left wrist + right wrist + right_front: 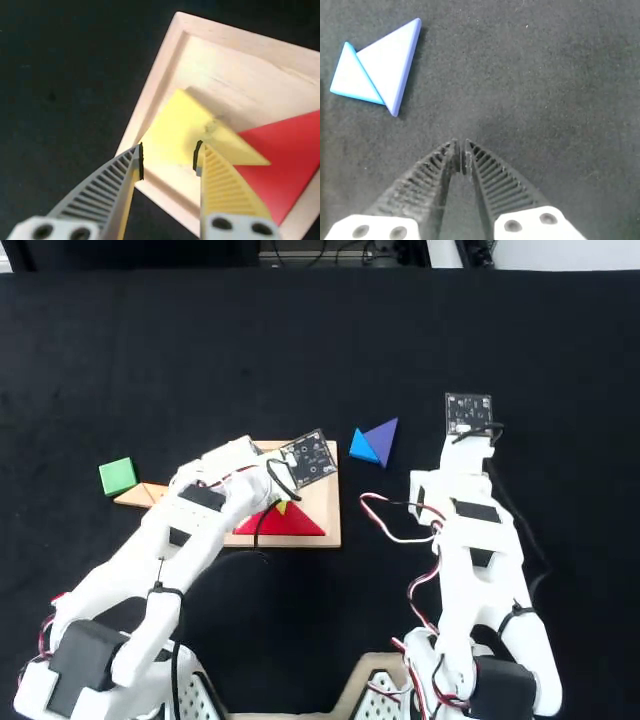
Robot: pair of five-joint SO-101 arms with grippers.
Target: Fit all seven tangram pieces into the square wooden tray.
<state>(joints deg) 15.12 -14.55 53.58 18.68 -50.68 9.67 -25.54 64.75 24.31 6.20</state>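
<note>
The left tool [167,157] hangs over a corner of the wooden tray [155,80] with its jaws apart; below them lies the yellow triangle [180,127], inside the rim, one of its points reaching to the red triangle [287,150] or onto it; whether it lies flat I cannot tell. The step in hand looks like seating the yellow triangle; the next move calls for settling it flush into the corner against the red one, then lifting off without dragging it.

The right tool [461,155] is closed on nothing over bare black counter [560,75]; near it lie the blue triangle [352,75] and purple triangle [390,57], touching along one edge. In the high view, beyond the tray's far side from those two, the green square [117,476] and an orange piece [140,494] wait on the counter; most of the task appears undone.
</note>
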